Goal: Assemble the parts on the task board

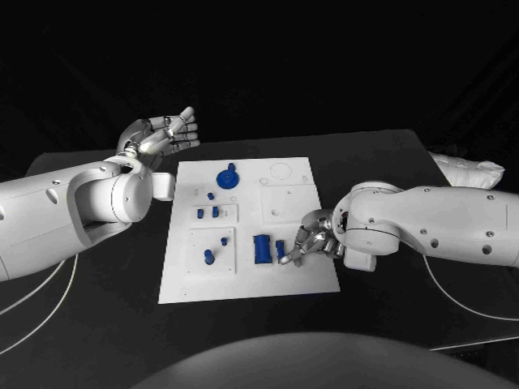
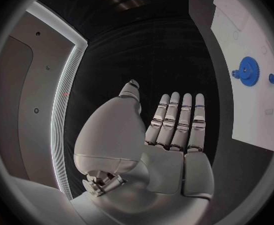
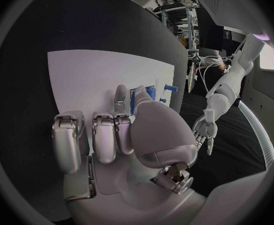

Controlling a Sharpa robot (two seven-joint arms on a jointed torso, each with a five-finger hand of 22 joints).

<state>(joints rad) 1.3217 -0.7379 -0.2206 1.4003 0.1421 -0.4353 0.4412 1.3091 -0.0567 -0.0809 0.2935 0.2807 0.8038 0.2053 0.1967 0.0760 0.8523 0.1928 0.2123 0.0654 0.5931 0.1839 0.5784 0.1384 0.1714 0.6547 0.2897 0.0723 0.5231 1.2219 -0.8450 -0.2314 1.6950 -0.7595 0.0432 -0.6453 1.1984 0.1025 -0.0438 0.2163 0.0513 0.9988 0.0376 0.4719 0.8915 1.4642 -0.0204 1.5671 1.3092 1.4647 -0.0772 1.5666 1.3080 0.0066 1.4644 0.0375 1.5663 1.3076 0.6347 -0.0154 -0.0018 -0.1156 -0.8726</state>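
I see the white board (image 1: 246, 275) lying flat in the middle of the black worktop (image 1: 84, 324), with the blue pieces spread over it. A blue gear (image 1: 228, 177) sits near the far edge of the board, a few small blue pegs (image 1: 207, 212) stand in the middle on my left side, another small piece (image 1: 208, 257) lies in the near left panel, and a bigger blue block (image 1: 261, 248) stands near the front centre.

My left robot hand (image 1: 164, 134) hangs off the far left corner of the board, over the worktop, with its fingers (image 2: 181, 120) straight, side by side and nothing in it, so it is released. From its wrist camera the gear (image 2: 247, 71) shows well apart from the hand.

My right robot hand (image 1: 310, 240) is down at the near right part of the board, fingers curled, just beside a slim blue piece (image 1: 280, 249) next to the block. From the wrist camera the thumb hides the contact, so I cannot tell whether it grasps that piece.
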